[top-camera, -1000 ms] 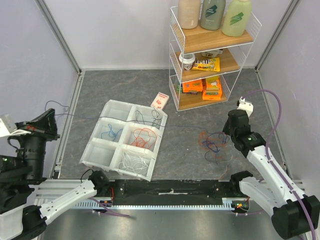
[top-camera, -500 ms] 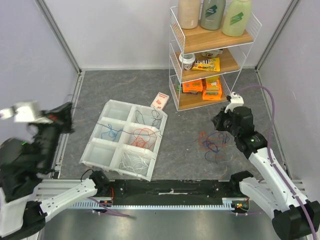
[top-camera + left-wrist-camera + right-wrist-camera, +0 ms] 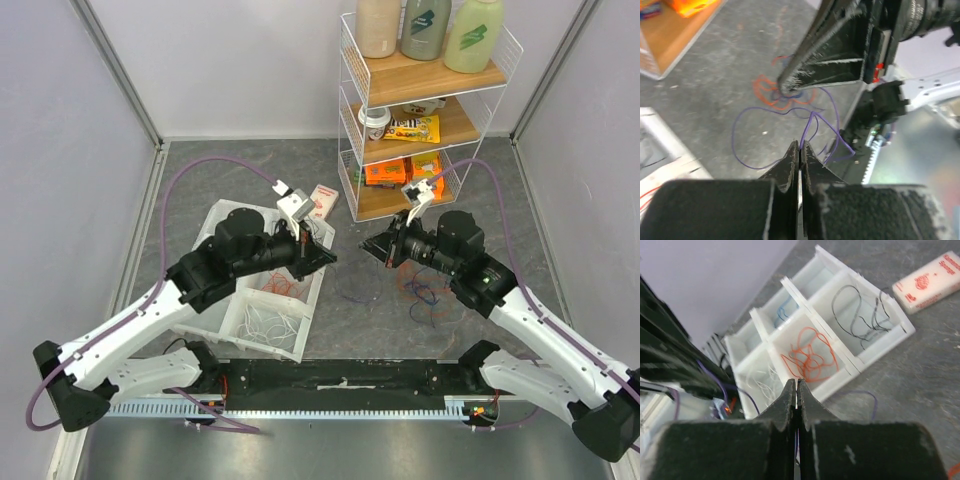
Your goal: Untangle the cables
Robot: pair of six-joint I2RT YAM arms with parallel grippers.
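so, divided tray, red cables, black cables

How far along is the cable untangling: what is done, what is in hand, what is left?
Done: sorted cables lie by colour in separate compartments of the tray. In hand: the left gripper is shut on a purple cable; the right gripper, also shut, faces it. Left: the red and blue tangle lies loose right of the tray.
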